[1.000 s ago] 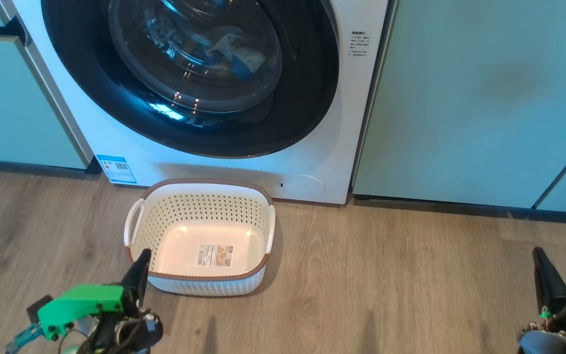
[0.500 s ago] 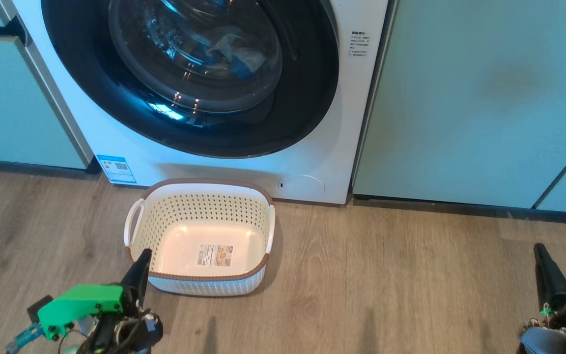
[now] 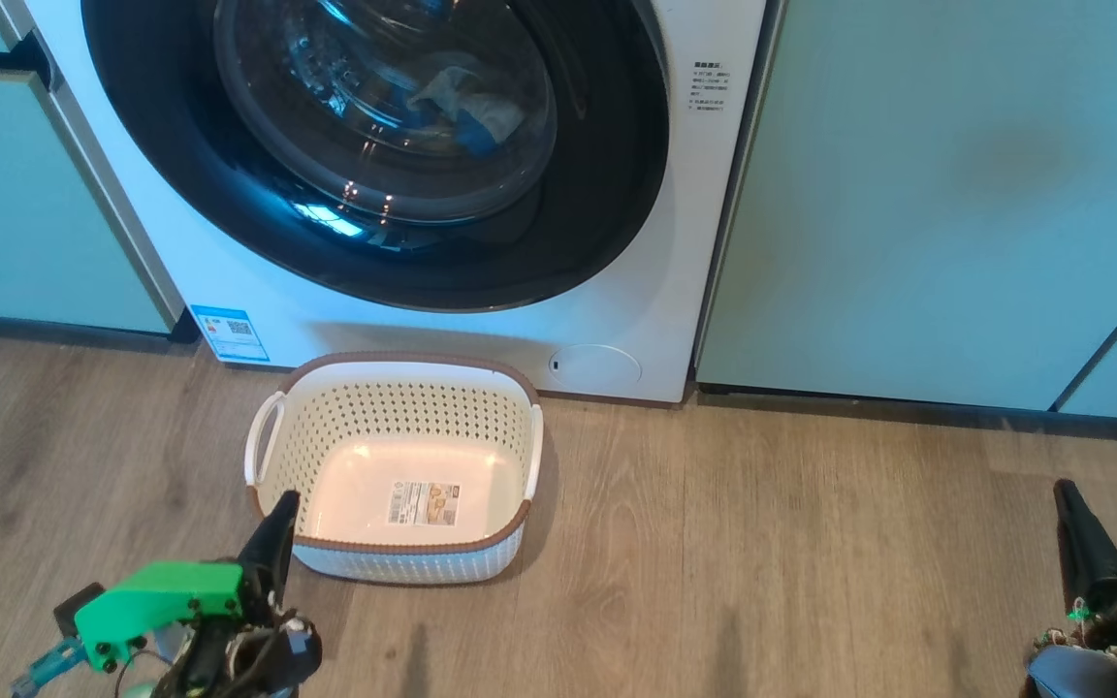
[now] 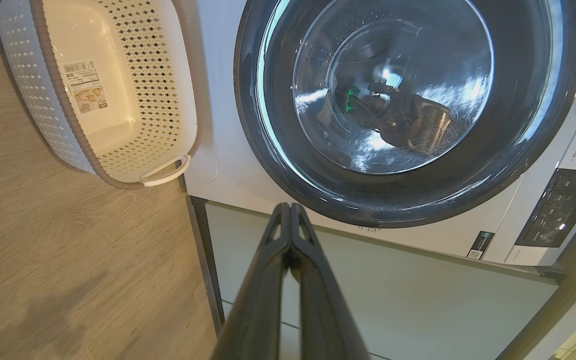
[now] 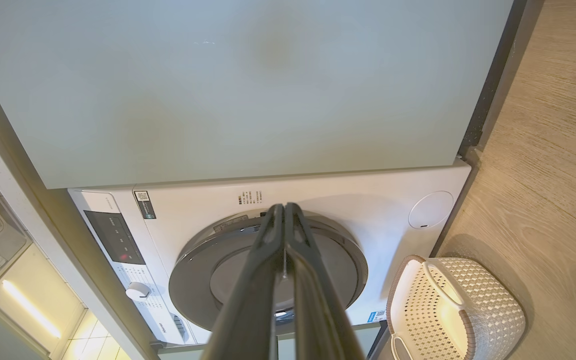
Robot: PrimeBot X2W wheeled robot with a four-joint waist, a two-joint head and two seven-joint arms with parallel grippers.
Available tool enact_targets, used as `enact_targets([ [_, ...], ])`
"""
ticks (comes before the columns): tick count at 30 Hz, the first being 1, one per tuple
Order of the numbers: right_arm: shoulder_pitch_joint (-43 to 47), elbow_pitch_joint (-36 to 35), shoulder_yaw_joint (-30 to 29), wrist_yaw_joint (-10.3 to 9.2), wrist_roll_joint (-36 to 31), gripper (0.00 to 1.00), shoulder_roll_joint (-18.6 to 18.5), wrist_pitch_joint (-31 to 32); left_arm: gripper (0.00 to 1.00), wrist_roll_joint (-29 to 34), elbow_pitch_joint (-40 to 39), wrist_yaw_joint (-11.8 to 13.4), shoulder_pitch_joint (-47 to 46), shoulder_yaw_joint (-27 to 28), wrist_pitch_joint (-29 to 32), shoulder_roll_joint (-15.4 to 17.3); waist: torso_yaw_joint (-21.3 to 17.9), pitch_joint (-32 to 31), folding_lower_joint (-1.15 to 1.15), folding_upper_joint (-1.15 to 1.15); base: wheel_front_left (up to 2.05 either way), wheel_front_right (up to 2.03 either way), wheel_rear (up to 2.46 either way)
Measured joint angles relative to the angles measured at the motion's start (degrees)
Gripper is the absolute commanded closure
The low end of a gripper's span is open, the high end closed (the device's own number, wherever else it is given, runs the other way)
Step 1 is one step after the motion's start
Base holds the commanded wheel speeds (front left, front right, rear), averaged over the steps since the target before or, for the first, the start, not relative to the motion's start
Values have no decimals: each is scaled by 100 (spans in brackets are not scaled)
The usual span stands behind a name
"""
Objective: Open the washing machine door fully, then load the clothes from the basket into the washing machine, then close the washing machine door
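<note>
The washing machine point(image 3: 617, 320) stands with its door point(image 3: 180, 194) shut flat against its front. Through the glass I see the clothes point(image 3: 466, 102), pale fabric with a blue piece, lying in the drum. The basket point(image 3: 394, 397) sits on the floor right before the machine, holding nothing but the paper label on its floor. My left gripper point(image 3: 282, 504) is shut and empty at the basket's near left corner. My right gripper point(image 3: 1063, 490) is shut and empty, far right over the floor. The left wrist view has the door point(image 4: 533, 125) and basket point(image 4: 43, 100) beyond the shut fingertips point(image 4: 288, 207).
Pale green cabinet panels point(image 3: 937, 194) flank the machine on both sides, with a dark kickboard below. A round white flap point(image 3: 595, 366) and a blue sticker point(image 3: 229, 334) mark the machine's lower front. Wood floor point(image 3: 762, 562) stretches right of the basket.
The right gripper has crept very slightly up the head view. The left gripper, the basket and the door have stayed put.
</note>
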Motion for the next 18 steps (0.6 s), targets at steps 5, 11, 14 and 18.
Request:
enact_targets([
  [5, 0, 0, -7, 0, 0, 100, 0, 1, 100, 0, 0, 0, 0, 3, 0, -2, 0, 0, 0, 0, 0, 0, 0],
  [11, 0, 1, -23, 0, -8, 100, 0, 2, 100, 0, 0, 0, 0, 7, 1, -8, 0, 0, 0, 0, 0, 0, 0],
  [14, 0, 1, -26, 0, -8, 100, 1, 2, 100, 0, 0, 0, 1, 9, 1, -10, 0, 0, 0, 0, 0, 0, 0],
  [18, 0, 1, -32, 0, -8, 100, 1, 2, 100, 0, 0, 0, 1, 11, 1, -12, 0, 0, 0, 0, 0, 0, 0],
])
